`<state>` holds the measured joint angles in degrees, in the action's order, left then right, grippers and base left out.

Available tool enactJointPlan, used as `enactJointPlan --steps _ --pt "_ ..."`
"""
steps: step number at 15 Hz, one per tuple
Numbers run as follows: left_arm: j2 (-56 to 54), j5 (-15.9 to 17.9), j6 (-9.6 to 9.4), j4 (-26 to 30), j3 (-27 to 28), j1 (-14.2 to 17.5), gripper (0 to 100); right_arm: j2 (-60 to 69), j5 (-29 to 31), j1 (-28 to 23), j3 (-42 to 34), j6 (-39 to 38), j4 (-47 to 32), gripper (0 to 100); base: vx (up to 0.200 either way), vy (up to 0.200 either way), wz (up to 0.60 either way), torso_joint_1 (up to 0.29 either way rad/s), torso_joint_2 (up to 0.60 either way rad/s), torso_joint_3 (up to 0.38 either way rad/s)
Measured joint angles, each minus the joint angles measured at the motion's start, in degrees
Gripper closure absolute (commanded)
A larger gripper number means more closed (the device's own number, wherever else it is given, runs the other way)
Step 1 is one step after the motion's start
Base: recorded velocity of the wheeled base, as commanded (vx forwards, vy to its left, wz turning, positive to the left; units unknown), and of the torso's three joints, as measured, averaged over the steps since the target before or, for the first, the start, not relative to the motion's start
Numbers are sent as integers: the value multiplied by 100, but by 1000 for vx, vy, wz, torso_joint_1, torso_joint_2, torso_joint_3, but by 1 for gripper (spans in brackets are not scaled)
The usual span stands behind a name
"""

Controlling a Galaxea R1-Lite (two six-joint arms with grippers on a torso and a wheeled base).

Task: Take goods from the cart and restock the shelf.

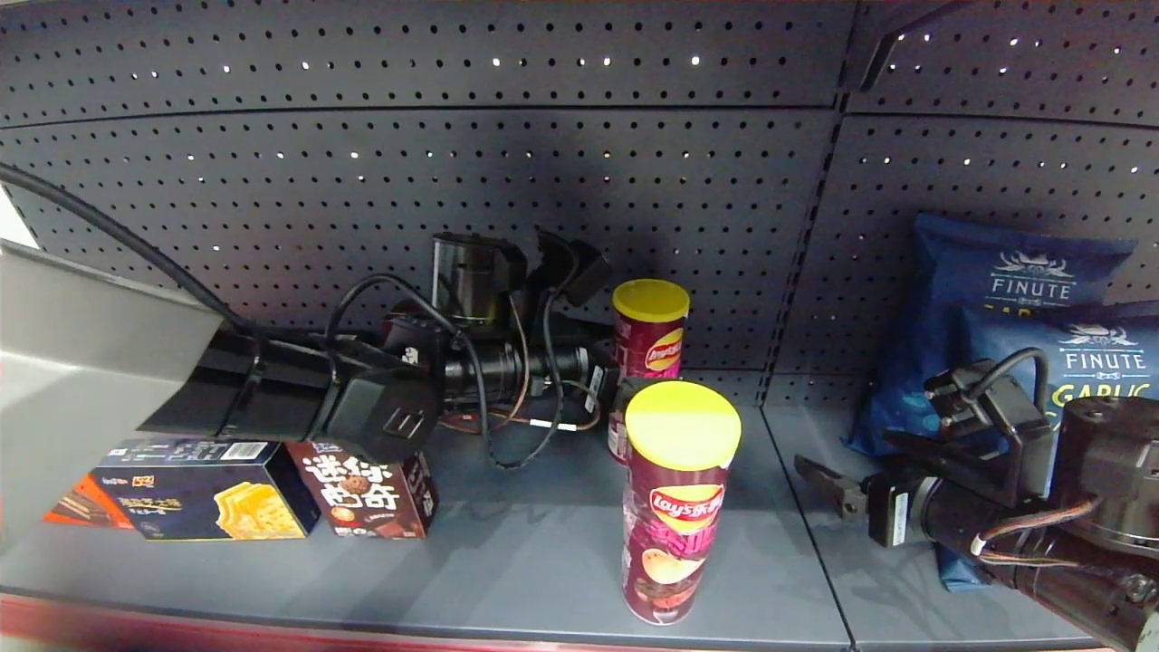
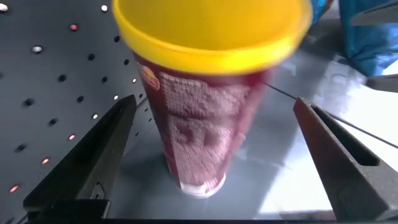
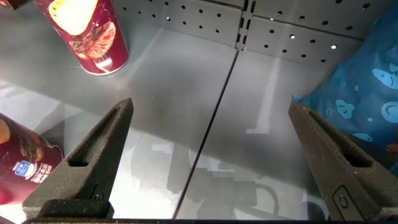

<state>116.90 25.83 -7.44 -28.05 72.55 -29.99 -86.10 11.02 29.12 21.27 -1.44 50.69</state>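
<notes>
My left gripper is spread wide around the rear chips can, mid-frame on the shelf, touching nothing. My right gripper hangs released at lower right, beside the blue bags.

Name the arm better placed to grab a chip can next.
Left. The left pincer, open, straddles a chip can by the pegboard; the right pincer is open over bare shelf beside blue snack bags.

A maroon, yellow-lidded chip can is stood upright near the shelf's front edge. A second matching can is set upright behind it, by the back panel.
</notes>
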Motion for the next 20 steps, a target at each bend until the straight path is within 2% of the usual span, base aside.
enactJointPlan --steps 7,12,16,20 --pt "-902 -9 -2 2 -922 168 0 -4 -43 -16 -245 -6 6 0 0 0 0 0 0 0" --pt "-1519 -11 -4 2 -1351 343 0 -44 -119 1 -380 10 13 0 0 0 0 0 0 0" --pt "-2089 -33 5 17 -1860 551 0 -160 -205 222 -396 40 16 0 0 0 0 0 0 0" --pt "-2461 -462 222 46 -1894 699 0 -245 -200 718 -433 57 11 0 0 0 0 0 0 0"
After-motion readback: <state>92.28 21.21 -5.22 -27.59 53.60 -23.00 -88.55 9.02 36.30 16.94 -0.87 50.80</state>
